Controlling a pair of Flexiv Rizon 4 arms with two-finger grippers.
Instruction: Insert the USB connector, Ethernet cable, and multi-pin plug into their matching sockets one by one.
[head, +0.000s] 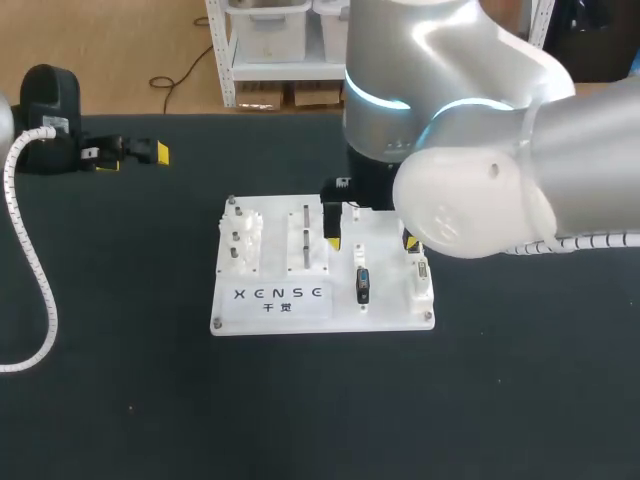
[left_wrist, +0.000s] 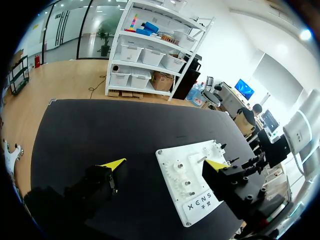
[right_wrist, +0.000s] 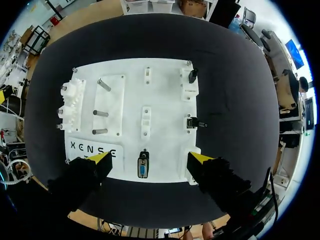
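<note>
Head: your L gripper (head: 133, 158) sits far left, well apart from white board (head: 270, 300); R arm (head: 480, 150) hangs over board.
L wrist: fingers (left_wrist: 112, 165) spread, nothing held; board ahead.
R wrist: R gripper (right_wrist: 151, 157) released, empty; multi-pin plug (right_wrist: 143, 170) on board, below, between the tips.

Left gripper (head: 133, 158) sits far out on the left, fingers spread wide. Right arm (head: 480, 130) looms in from the right, right gripper (right_wrist: 150, 158) aimed seemingly straight down, fingers well apart.
</note>
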